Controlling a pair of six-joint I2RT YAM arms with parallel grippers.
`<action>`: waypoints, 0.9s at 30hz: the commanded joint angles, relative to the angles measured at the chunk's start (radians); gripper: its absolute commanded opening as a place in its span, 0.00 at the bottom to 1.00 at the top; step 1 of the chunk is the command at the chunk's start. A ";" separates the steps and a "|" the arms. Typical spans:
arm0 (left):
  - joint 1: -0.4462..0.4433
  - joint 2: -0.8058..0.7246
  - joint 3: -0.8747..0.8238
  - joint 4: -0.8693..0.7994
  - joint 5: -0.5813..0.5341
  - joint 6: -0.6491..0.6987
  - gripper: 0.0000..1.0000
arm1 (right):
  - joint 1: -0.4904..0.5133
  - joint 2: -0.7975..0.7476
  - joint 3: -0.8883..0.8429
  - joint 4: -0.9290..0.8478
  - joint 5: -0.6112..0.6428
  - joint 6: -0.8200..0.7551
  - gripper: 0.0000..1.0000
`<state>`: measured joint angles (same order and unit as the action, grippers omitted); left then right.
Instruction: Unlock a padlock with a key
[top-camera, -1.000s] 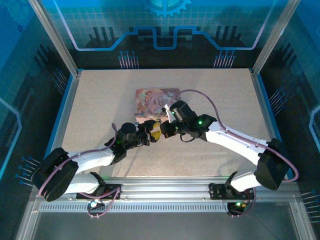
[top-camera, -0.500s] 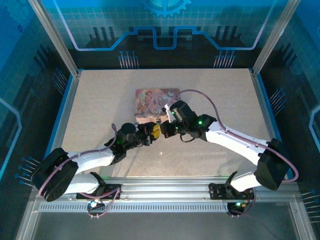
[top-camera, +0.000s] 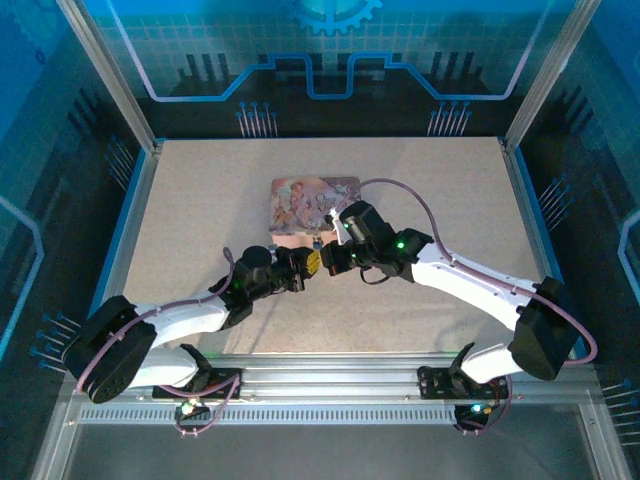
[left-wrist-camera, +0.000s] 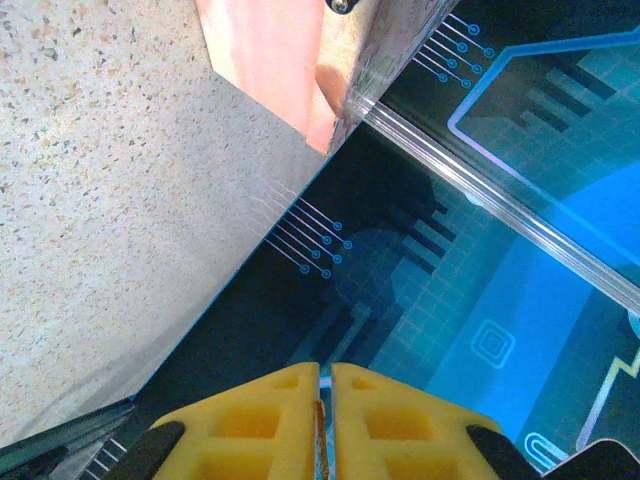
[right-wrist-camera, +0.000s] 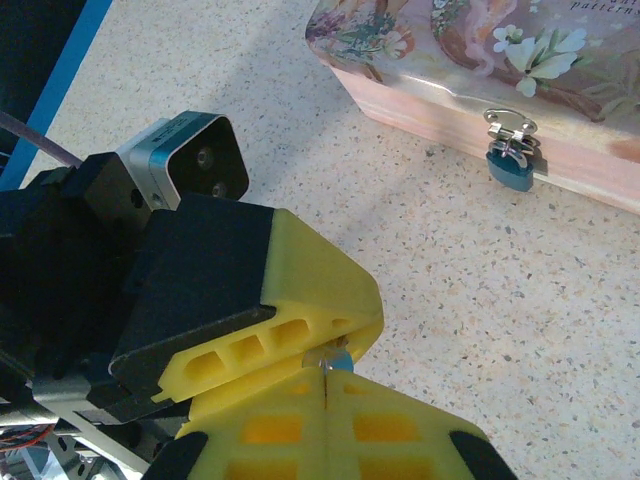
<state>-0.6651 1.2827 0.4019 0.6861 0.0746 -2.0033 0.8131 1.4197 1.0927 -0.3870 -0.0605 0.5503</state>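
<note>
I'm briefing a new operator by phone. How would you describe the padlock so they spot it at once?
Find the pink illustrated tin on the speckled table. A silver hasp sits on its front wall, and the padlock hangs from it. It is the tiny teal-blue body with a metal shackle, far smaller than the tin.
</note>
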 joint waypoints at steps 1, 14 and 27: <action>-0.010 -0.023 -0.019 -0.003 -0.016 -0.154 0.10 | 0.007 -0.028 -0.010 0.022 0.007 0.013 0.00; -0.006 -0.047 0.025 -0.010 -0.051 0.047 0.01 | -0.056 -0.086 -0.091 0.108 -0.110 0.048 0.04; -0.001 -0.163 0.300 -0.243 -0.027 0.962 0.00 | -0.291 -0.321 -0.384 0.557 -0.497 0.239 0.39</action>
<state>-0.6605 1.1484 0.6510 0.4835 0.0277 -1.3441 0.5568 1.1378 0.7490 -0.0269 -0.4213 0.7013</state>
